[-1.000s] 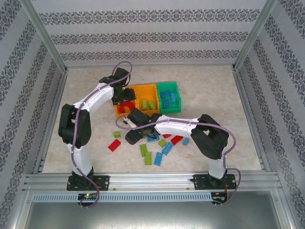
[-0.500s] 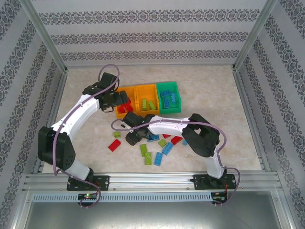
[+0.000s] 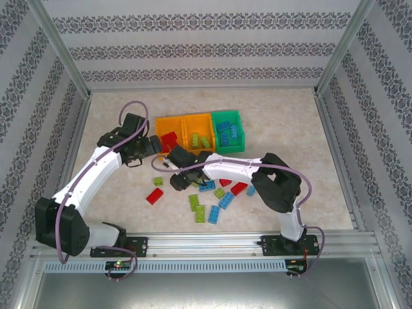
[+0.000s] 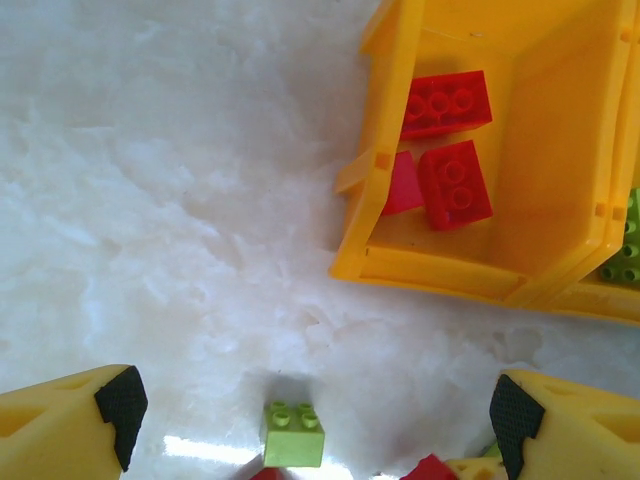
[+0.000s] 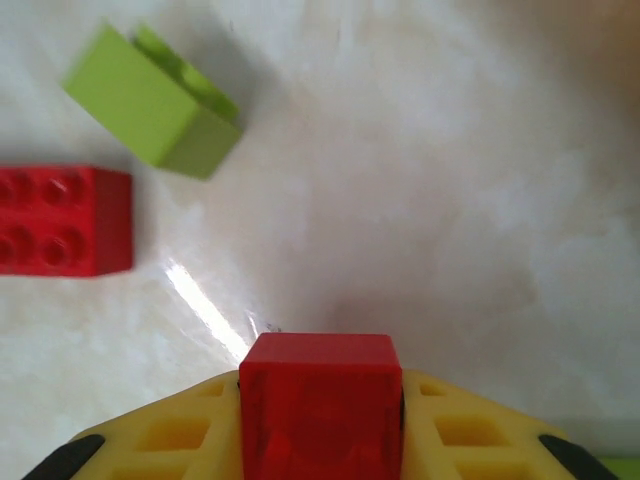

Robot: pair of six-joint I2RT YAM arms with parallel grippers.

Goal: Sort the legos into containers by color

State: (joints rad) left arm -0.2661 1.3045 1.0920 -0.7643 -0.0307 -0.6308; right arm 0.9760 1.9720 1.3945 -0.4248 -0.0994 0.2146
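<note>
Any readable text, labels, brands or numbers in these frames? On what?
None can be read.
Studs on the red bricks in the orange bin and on the lime brick: too blurred to show any mark.
Clamped red brick, wallpaper: plain or patterned, no lettering.

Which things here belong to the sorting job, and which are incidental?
Job: loose legos; held red brick; right gripper; left gripper; left orange bin; middle orange bin; green bin.
Incidental: frame rail; patterned walls; purple cable.
</note>
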